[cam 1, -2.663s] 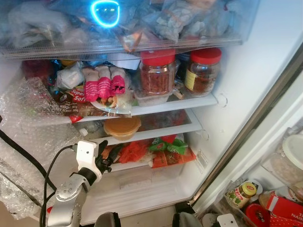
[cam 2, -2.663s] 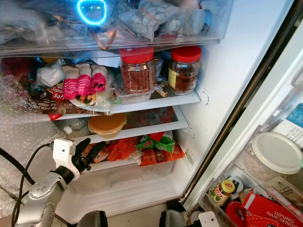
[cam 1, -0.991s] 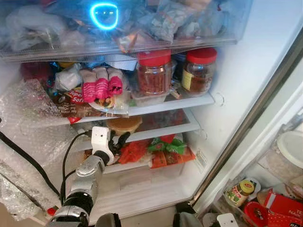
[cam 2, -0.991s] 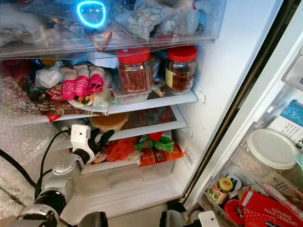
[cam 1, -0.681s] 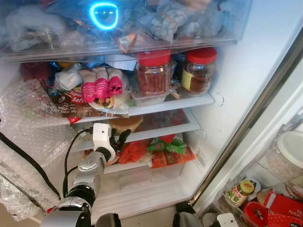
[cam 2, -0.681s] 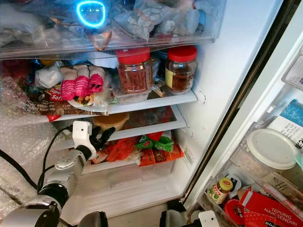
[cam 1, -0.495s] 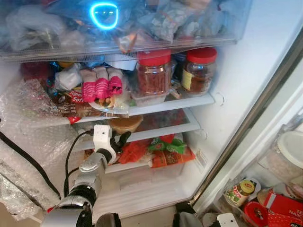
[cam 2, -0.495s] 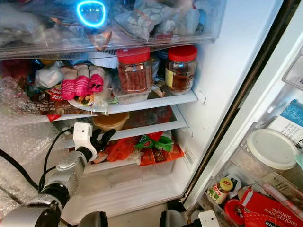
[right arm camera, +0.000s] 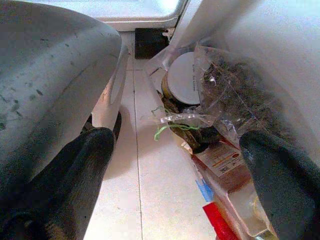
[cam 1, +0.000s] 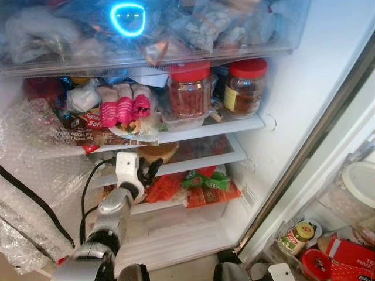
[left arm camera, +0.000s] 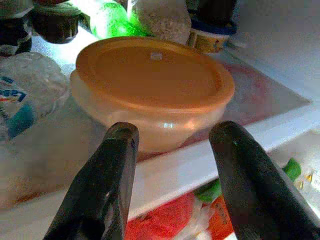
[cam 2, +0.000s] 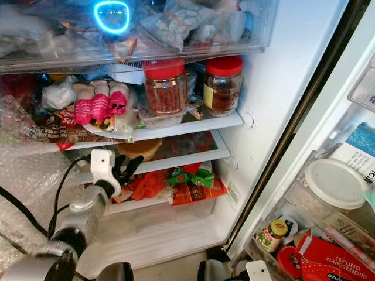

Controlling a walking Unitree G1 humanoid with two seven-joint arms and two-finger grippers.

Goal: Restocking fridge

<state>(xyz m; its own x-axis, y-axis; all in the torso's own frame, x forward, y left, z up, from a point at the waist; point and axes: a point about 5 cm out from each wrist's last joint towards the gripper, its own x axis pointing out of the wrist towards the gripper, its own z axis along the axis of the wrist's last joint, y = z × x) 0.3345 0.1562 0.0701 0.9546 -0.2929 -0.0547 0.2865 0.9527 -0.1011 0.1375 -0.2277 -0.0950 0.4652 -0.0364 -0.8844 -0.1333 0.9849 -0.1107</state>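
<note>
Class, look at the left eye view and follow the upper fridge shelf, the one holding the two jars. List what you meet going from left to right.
White wrapped bundle → pink-labelled packets → red-lidded jar with reddish contents → red-lidded jar with the yellow label.

My left arm was a run of brushed silver segments with a darker black joint ring near the elbow. At its wrist sat a white, boxy camera housing with rounded corners. A black cable looped out from beside that housing and ran back down along the arm, and a thicker black cable trailed off lower on my left side. The left gripper ended in two long, matte black fingers with rounded tips. The right gripper carried the same smooth black fingers, beside a grey curved shell flecked with small dark scuffs.
</note>
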